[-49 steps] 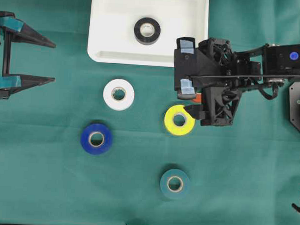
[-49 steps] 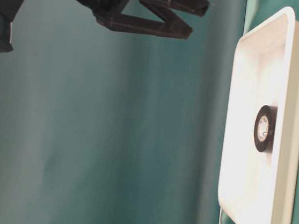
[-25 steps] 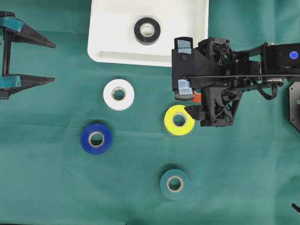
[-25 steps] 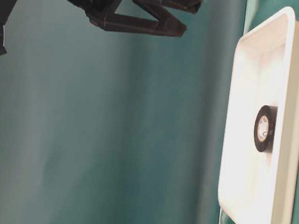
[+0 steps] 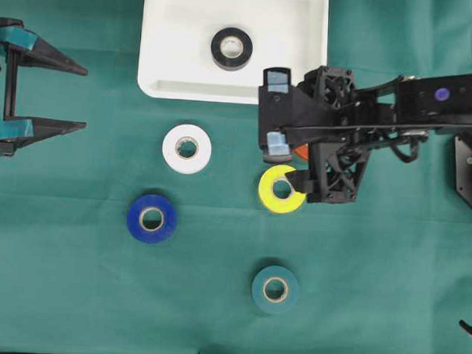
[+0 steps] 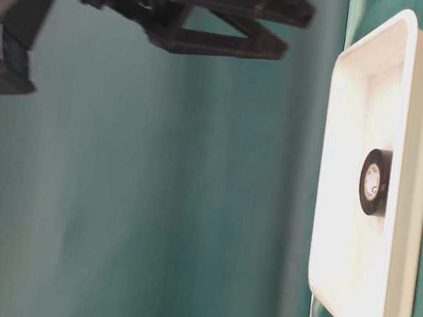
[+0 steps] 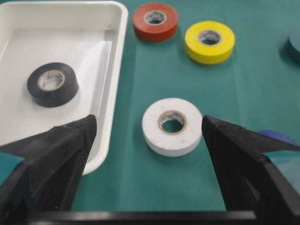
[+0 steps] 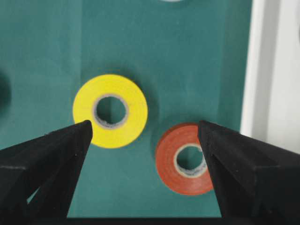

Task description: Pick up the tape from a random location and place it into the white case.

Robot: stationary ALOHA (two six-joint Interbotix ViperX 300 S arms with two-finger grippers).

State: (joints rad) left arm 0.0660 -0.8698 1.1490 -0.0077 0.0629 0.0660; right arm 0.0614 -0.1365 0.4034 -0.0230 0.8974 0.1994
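The white case [image 5: 164, 33] lies at the back with a black tape roll [image 5: 231, 48] inside. On the green cloth lie white tape [image 5: 187, 148], blue tape [image 5: 152, 218], yellow tape [image 5: 281, 189] and teal tape [image 5: 275, 288]. A red tape [image 8: 165, 161] sits between the yellow tape [image 8: 133, 112] and the case rim [image 8: 262, 70]. My right gripper [image 8: 145, 124] hangs open above these two, holding nothing. From overhead the right gripper [image 5: 275, 112] mostly hides the red roll. My left gripper [image 5: 83, 98] rests open at the far left, facing the white tape [image 7: 172, 125].
The right arm's body [image 5: 380, 113] reaches in from the right over the case's near right corner. In the table-level view the case [image 6: 408, 43] and its black roll [image 6: 373, 181] show at the right, with the arm overhead.
My right gripper has shifted left and slightly toward the front, staying open above the red and yellow rolls. The left arm and all the rolls have not moved.
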